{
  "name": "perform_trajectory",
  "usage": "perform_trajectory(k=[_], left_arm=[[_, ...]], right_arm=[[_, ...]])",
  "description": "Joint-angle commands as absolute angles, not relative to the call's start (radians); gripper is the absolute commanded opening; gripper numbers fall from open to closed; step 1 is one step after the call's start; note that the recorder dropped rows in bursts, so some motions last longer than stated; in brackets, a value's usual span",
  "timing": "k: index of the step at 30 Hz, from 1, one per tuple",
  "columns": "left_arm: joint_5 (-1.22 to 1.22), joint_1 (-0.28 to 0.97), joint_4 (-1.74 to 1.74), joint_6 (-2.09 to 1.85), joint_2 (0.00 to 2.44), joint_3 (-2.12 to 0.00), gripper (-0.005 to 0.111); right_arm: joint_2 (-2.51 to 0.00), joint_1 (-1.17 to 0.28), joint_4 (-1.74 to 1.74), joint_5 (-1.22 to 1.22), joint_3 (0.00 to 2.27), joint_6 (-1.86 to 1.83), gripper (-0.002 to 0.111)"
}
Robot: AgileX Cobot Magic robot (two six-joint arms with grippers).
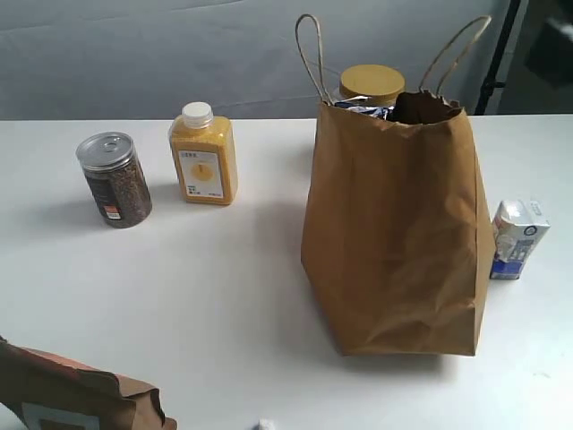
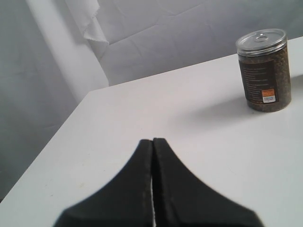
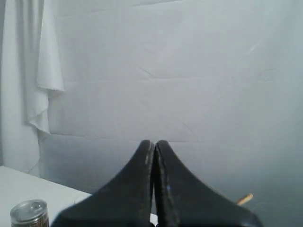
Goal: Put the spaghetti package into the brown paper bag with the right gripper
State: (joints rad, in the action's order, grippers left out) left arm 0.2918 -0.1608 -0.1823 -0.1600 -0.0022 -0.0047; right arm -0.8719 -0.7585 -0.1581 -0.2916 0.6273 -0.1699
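Note:
The brown paper bag (image 1: 394, 233) stands upright right of the table's middle, its two cord handles raised. Inside its open mouth a dark navy end of the spaghetti package (image 1: 363, 109) pokes just above the rim; the rest is hidden in the bag. My right gripper (image 3: 154, 143) is shut with nothing between its jaws and faces the grey backdrop, high off the table. My left gripper (image 2: 152, 140) is shut and empty too, hovering low over the table's left part. Neither gripper shows in the exterior view.
A clear can of dark grains (image 1: 115, 179) (image 2: 263, 70) (image 3: 29, 213) and a yellow juice bottle (image 1: 204, 154) stand at the back left. A yellow-lidded jar (image 1: 371, 83) sits behind the bag, a small carton (image 1: 517, 238) on its right. A brown-and-orange pouch (image 1: 72, 394) lies at the front left.

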Motion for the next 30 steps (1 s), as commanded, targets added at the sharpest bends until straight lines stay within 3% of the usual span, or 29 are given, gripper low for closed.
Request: perform_trajectory(k=[1,12,21,30], left_arm=[[0.286,-0.159,-0.178,-0.156,0.0,0.0,0.0],[0.286,-0.159,-0.178,-0.156,0.0,0.0,0.0],[0.286,-0.159,-0.178,-0.156,0.0,0.0,0.0],[0.286,-0.159,-0.178,-0.156,0.0,0.0,0.0]], right_arm=[[-0.855,-0.758,-0.165,-0.258,0.524,-0.167,0.0],[-0.804,-0.634,-0.167,-0.192,0.36,-0.173,0.0],[-0.511,-0.453,-0.147,-0.141,0.246,-0.143,0.0],[-0.224,-0.277,-0.059,0.119,0.236,-0.159,0.0]])
